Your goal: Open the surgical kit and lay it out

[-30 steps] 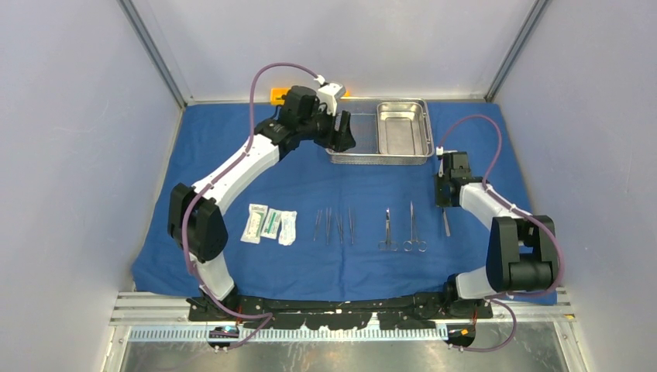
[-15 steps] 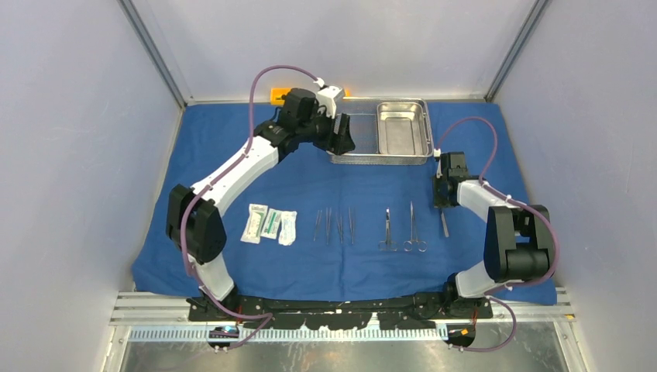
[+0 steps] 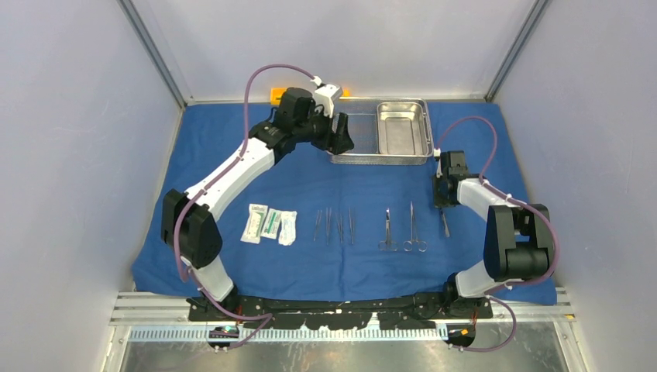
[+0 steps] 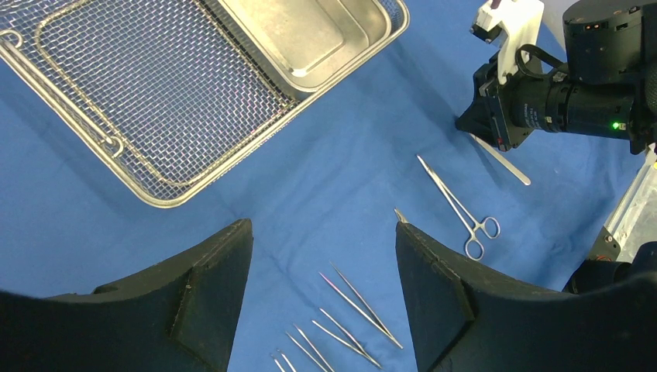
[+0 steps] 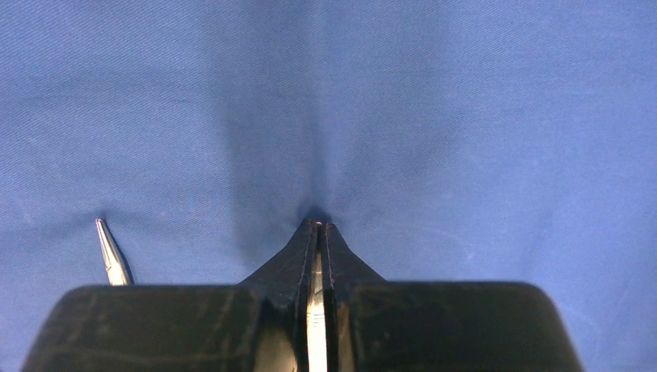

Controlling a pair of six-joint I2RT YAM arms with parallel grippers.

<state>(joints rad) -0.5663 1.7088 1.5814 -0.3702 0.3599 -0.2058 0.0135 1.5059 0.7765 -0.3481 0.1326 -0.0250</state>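
The blue cloth wrap [image 3: 232, 155] lies spread flat. On its far side stands the mesh basket [image 3: 341, 159] with the solid steel tray [image 3: 403, 128] inside it. Three packets [image 3: 268, 223], forceps [image 3: 333, 225] and scissors [image 3: 387, 231] lie in a row near the front. My left gripper [image 3: 341, 133] hangs open and empty over the basket's left end; its wrist view looks down on the basket [image 4: 155, 93] and the forceps [image 4: 364, 306]. My right gripper [image 3: 443, 203] is low on the cloth, right of the row. Its jaws are pinched on a thin steel instrument [image 5: 315, 310] whose free end [image 3: 445, 225] rests on the cloth.
An orange block [image 3: 276, 95] sits at the back edge behind the left arm. Grey walls close in both sides. The tip of a neighbouring instrument [image 5: 112, 260] lies just left of my right gripper [image 5: 318, 225].
The right arm's elbow has shifted a little while its gripper stays at the instrument. The left arm's elbow has drifted a little to the left.
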